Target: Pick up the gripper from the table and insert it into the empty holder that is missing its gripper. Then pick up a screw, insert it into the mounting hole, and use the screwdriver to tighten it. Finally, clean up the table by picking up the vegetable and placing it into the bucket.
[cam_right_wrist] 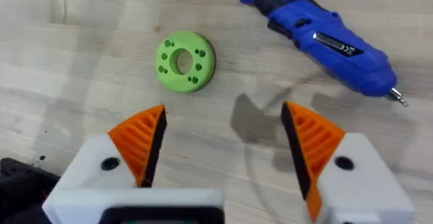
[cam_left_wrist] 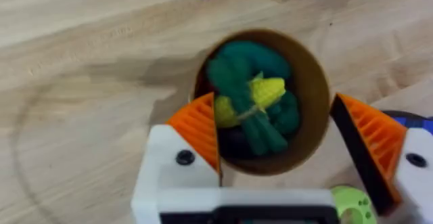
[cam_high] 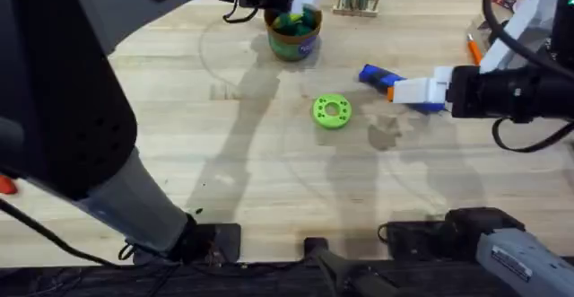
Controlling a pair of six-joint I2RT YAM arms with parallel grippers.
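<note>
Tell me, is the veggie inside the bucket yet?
Yes, it's in. The left wrist view shows the vegetable, dark green with a yellow bit, lying inside the bucket, with the open left gripper right above it.

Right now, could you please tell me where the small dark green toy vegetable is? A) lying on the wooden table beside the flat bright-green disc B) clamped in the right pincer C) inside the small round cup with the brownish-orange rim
C: the small dark green toy vegetable lies inside the small round cup with the brownish-orange rim, under the open left pincer.

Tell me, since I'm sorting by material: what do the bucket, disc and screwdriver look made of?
Bucket: likely paper or card, matte brown inside.
Disc: likely plastic, matte bright green, with clean round holes.
Screwdriver: glossy blue plastic body, metal tip.
</note>
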